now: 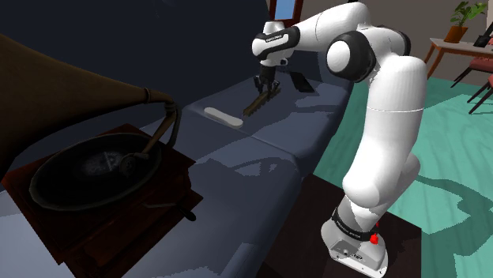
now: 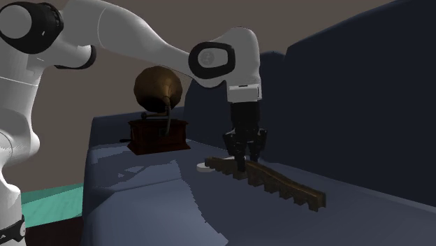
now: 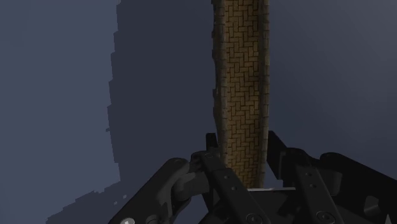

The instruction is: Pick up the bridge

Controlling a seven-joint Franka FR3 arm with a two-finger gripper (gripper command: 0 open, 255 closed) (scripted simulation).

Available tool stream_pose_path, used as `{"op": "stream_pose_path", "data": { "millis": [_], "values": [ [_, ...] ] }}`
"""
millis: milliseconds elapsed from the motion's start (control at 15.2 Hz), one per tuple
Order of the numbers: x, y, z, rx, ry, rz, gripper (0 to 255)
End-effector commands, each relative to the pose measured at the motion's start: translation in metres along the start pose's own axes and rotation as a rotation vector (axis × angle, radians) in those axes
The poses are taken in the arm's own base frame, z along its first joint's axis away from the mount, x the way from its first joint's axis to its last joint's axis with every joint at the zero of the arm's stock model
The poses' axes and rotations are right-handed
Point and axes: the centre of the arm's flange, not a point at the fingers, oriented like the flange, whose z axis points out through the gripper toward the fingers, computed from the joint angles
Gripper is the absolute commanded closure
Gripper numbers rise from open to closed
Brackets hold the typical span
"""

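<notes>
A gramophone (image 1: 103,178) with a brown horn stands on the dark blue sofa (image 1: 261,158) at the shoulder view's near left. A flat white oblong (image 1: 223,117) lies farther along the seat, and a potted plant (image 1: 462,20) stands far right.

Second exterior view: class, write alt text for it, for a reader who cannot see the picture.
A black gripper clasps a long brown bridge near one end, over a dark blue sofa. A gramophone stands behind.

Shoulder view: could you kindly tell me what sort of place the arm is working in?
Likely a living room: a dark blue sofa, a horn gramophone on it, a potted plant beyond a teal rug.
</notes>
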Motion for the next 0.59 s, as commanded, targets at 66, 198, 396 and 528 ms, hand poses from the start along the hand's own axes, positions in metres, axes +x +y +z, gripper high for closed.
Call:
{"op": "stream_pose_path", "data": {
  "millis": [66, 198, 396, 528],
  "values": [
    [0.002, 0.0, -0.017, 0.0, 0.0, 0.0, 255],
    [0.003, -0.001, -0.028, 0.0, 0.0, 0.0, 255],
    [0.003, -0.001, -0.044, 0.0, 0.0, 0.0, 255],
    [0.003, -0.001, -0.044, 0.0, 0.0, 0.0, 255]
  ]
}}
